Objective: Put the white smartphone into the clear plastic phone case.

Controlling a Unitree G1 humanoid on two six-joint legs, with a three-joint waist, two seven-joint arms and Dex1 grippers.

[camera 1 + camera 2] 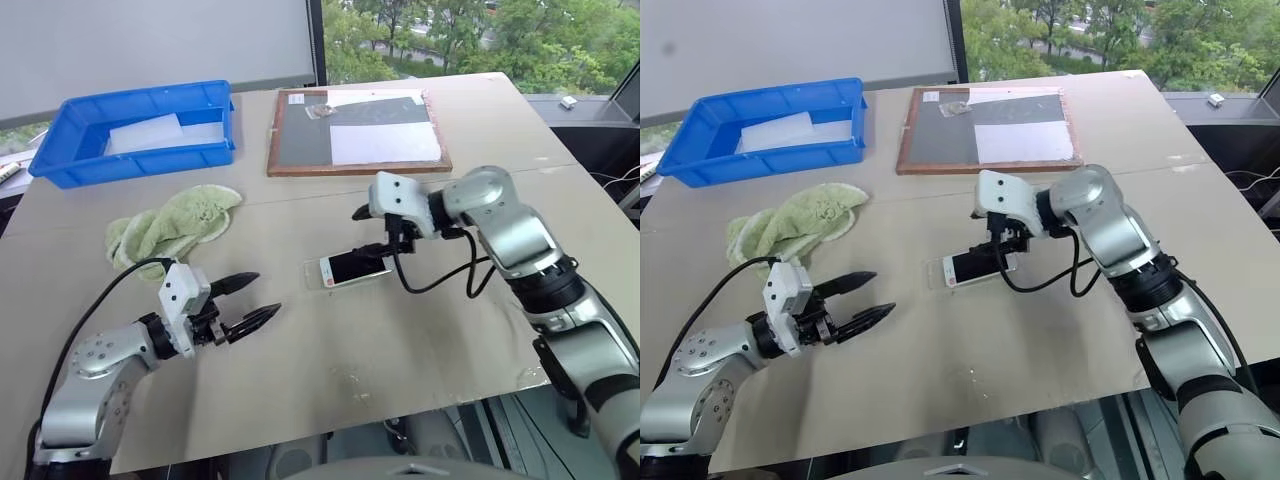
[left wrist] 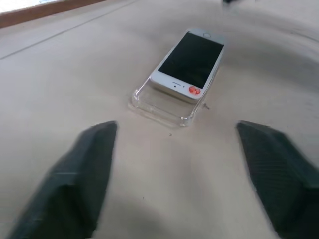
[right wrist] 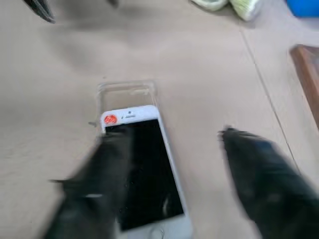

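The white smartphone (image 1: 357, 266) lies screen-up on the table, with a red dot at its near end. That end rests partly inside the clear plastic phone case (image 2: 162, 103), and the rest of the phone sticks out toward my right arm. My right gripper (image 1: 368, 232) hovers just above the phone's far end, open, with one finger (image 3: 94, 179) over the screen edge and nothing held. My left gripper (image 1: 263, 297) stands open low over the table, a short way to the left of the case and pointing at it, its fingers (image 2: 75, 184) empty.
A blue bin (image 1: 130, 165) holding a white frosted sheet (image 1: 145, 132) sits at the back left. A green cloth (image 1: 170, 225) lies in front of it. A wood-framed dark board (image 1: 300, 135) with white paper lies at the back centre. The table's front edge runs well below my left gripper.
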